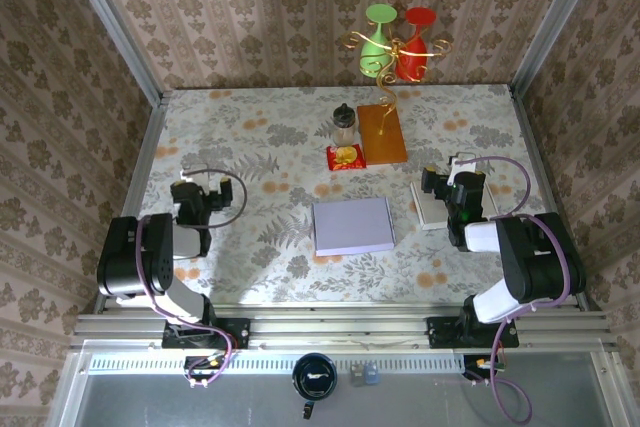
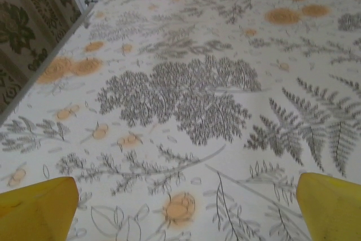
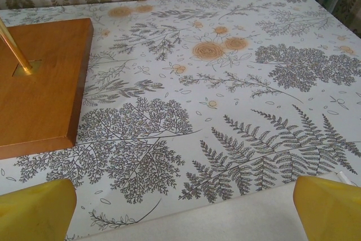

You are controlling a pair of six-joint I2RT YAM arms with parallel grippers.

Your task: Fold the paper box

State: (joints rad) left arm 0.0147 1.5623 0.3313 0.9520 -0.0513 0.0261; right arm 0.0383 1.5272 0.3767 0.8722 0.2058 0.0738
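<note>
Top external view, nearest first: the left gripper (image 1: 197, 192) hangs at about 9 o'clock of the table (image 1: 250, 127) and the right gripper (image 1: 447, 187) at about 3 o'clock. Both have their jaws spread wide and hold nothing. Between them, just short of the table's middle, lies the paper box (image 1: 352, 226), touched by neither.

It probably weighs next to nothing and would slide on the printed cloth, so one gripper would likely have to pin it while the other lifts. Thin card creases and tears easily. Its edges at 9 and 3 o'clock look like the best places to pinch.

It is a pale lavender rectangle lying flat, with no raised flap that I can make out. A white sheet (image 1: 430, 209) lies at its 3 o'clock, under the right gripper. Farther off, at 12 o'clock, stands a wooden base (image 1: 383, 133).
</note>
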